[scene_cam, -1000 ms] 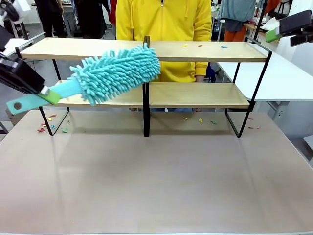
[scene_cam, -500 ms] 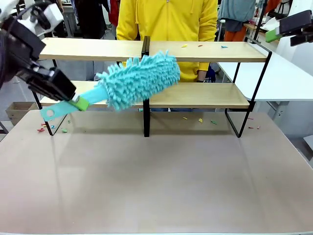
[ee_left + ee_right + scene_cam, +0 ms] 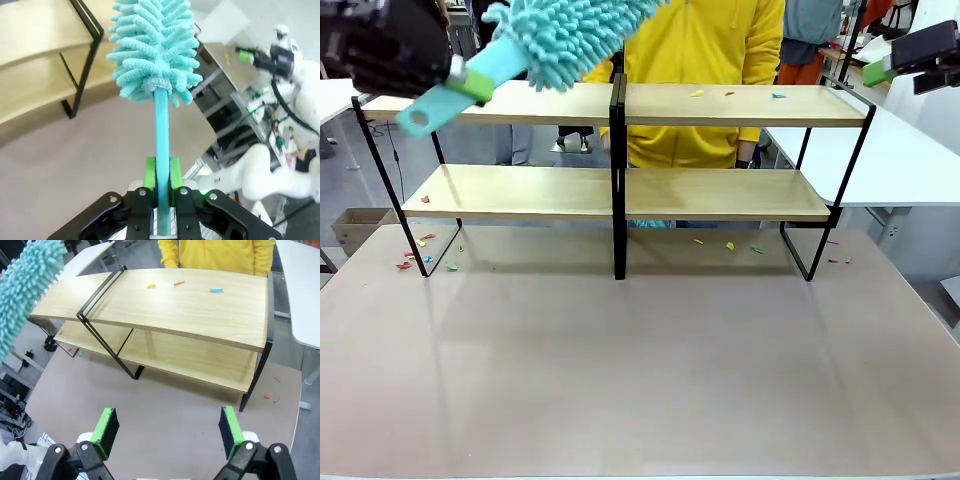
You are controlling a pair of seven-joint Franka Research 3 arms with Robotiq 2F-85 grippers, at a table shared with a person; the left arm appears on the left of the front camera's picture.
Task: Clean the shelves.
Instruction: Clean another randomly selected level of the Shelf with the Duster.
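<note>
**Duster raised above left end of shelves; right gripper idle and wide**

Left gripper (image 3: 161, 192): green pads clamped on the flat teal handle of the duster (image 3: 560, 35). In the front view the duster sits at upper left, above the top board, handle end with its hanging hole pointing down-left, fluffy teal microfibre head tilted up toward the top edge. Head is clear of the boards.

Shelves (image 3: 620, 190): wide two-tier rack, two long light-wood boards on a thin black frame with a black centre post, standing at the far half of the worktop (image 3: 640, 370). Lower board has a small orange-red scrap near its left end. Top board, right half, carries three small coloured scraps (image 3: 175, 284) (yellow, orange, blue) near the far edge.

Worktop: matte grey-beige. More coloured scraps lie under the rack, a cluster by the left foot (image 3: 425, 258) and a few right of centre.

A person in a yellow top (image 3: 670, 60) stands behind the rack.

Right gripper (image 3: 170, 432): fingers spread wide, nothing between them, held high off to the right of the rack's right end, nearer the robot. White tables stand to the right (image 3: 890, 160).
</note>
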